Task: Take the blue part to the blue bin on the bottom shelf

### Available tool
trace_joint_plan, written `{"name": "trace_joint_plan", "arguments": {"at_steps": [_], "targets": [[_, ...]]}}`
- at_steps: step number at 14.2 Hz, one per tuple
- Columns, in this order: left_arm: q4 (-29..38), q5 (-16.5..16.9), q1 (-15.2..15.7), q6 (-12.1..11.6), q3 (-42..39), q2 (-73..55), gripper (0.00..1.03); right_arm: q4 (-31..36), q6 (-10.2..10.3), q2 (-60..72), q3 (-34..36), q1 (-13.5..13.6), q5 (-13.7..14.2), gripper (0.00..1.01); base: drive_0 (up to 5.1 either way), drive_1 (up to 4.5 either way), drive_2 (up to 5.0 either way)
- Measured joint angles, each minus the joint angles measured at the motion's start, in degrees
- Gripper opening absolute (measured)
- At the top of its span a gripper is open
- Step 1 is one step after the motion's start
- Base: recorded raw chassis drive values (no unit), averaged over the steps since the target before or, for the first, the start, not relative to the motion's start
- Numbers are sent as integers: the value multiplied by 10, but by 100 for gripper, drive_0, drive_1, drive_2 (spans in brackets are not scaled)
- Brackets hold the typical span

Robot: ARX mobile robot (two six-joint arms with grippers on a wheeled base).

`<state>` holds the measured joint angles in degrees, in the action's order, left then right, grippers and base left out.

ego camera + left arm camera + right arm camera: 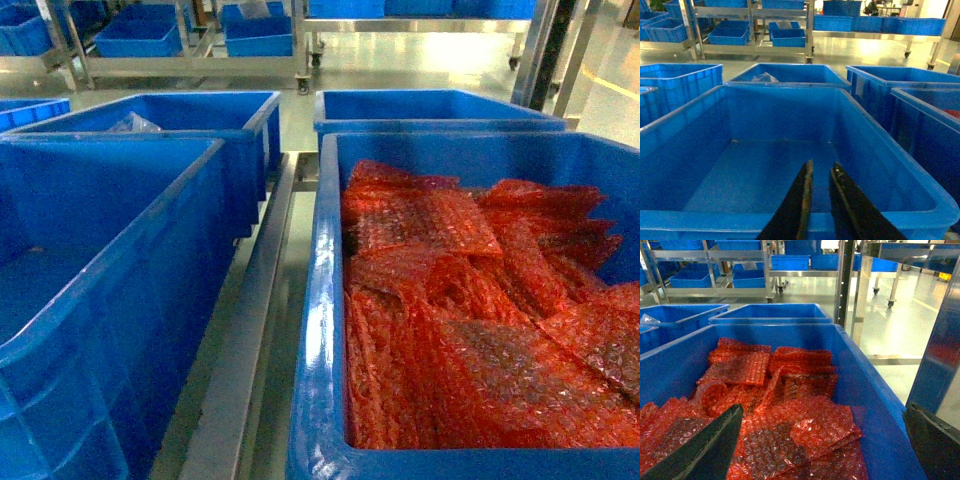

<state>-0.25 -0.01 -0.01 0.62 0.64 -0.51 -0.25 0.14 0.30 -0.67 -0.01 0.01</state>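
The right hand [820, 450] hangs spread wide over the near right bin [875, 405], heaped with red bubble-wrap pouches [790, 405]. The left hand [820, 200] is about half open, a gap between its fingers, holding nothing above the bare-floored left bin [790, 170]. I can't make out any blue part, but the bottom shelf of the racks behind is in sight. I'd worry the crinkly pouches will slip or come up several at once, or that the wrong item gets grabbed
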Motion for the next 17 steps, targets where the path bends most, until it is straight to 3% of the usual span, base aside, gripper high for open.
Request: {"name": "trace_joint_plan", "arguments": {"at_steps": [7, 17], "targets": [[0, 0, 0, 0, 0, 0, 98, 0, 0, 0, 0, 0, 0, 98, 0, 0, 0], [0, 0, 0, 0, 0, 0, 98, 0, 0, 0, 0, 0, 0, 98, 0, 0, 0]]}}
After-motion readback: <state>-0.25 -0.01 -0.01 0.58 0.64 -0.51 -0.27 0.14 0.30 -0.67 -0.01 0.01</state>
